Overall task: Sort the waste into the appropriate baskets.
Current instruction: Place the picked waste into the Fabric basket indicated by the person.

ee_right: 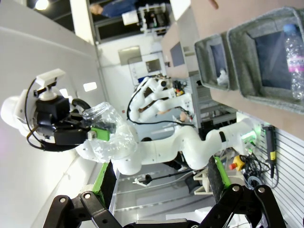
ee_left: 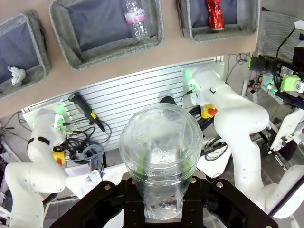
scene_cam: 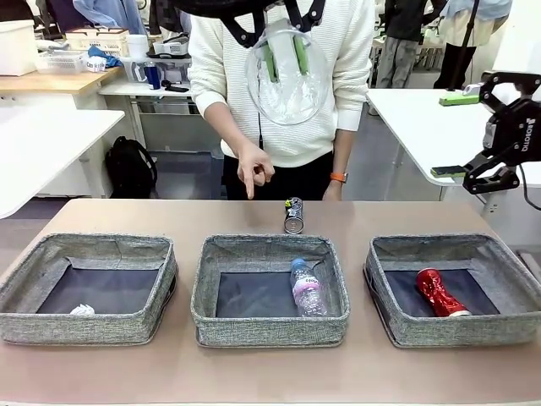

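The left gripper (scene_cam: 285, 55) pinches the clear cup (ee_left: 160, 152) between its jaws — thin plastic could buckle and slip — while the right gripper (ee_right: 159, 183) stands open, empty.

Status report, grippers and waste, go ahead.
Left gripper shut on clear plastic cup, high up. Right gripper open, empty. Dark can on table; person's hand pointing there.

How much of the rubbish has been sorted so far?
Three pieces look done: the paper ball in the left basket, the bottle in the middle basket and the red can in the right basket. The left tool holds the cup high up. The dark can waits on the table.
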